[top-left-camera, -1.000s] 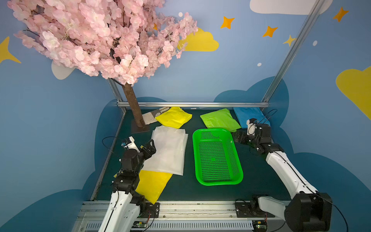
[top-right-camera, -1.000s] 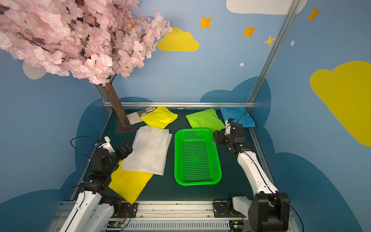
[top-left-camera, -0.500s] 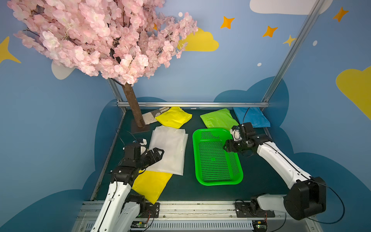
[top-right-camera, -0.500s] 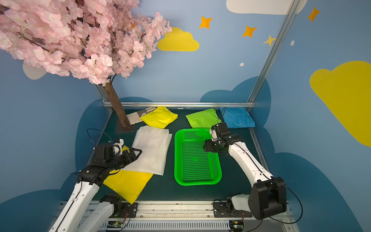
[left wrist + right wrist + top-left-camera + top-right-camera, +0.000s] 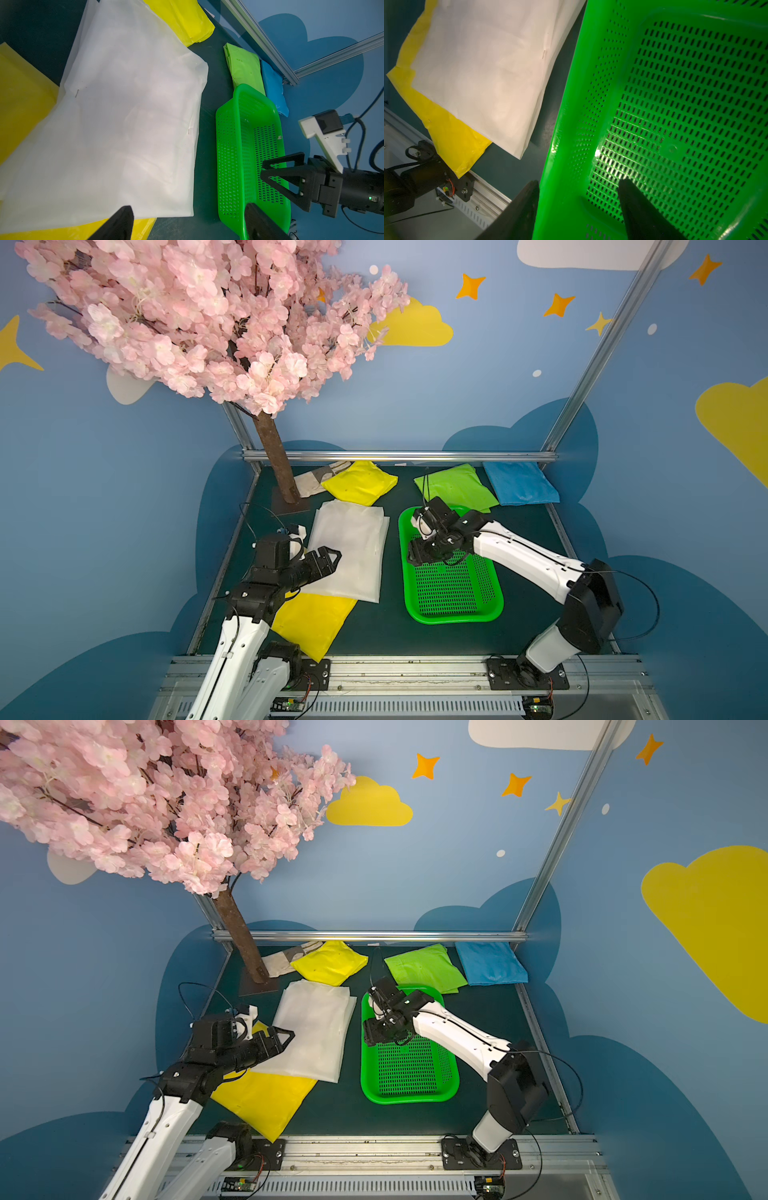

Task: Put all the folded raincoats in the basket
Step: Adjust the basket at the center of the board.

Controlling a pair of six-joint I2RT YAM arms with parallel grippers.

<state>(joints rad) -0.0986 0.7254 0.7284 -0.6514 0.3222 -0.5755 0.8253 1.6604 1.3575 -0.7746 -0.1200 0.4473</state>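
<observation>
Rail [image 5: 395,666] of aluminium ran along the near edge of the dark green worktop [image 5: 386,635]. Just beyond it, on the left, a yellow folded raincoat [image 5: 311,622] lay flat. Its far part was covered by the white folded raincoat [image 5: 353,547], which rested on the worktop just beside the basket [image 5: 453,616], not in it.

The left fingers [image 5: 120,224] hung released over the near left edge of the white folded raincoat, spread wide with nothing between them. They did not touch the plastic.

A strip of bare worktop separated that raincoat from the bright green basket, which sat flat to its right. The right fingers [image 5: 639,212] stood parted astride the basket's left wall, toward its far end. One was outside the rim and one inside over the mesh, and they were not clenched on it.

Farther back lay a row of folded things: a beige cloth [image 5: 316,483], a yellow pack [image 5: 359,483], a lime green pack [image 5: 455,487] just behind the basket's far rim, and a blue pack [image 5: 519,483].

In the far left corner a brown trunk [image 5: 276,460] rose from a flat base plate [image 5: 291,506] and carried pink blossom [image 5: 187,323]. Behind it stood the blue wall [image 5: 457,398], painted with clouds and stars.
</observation>
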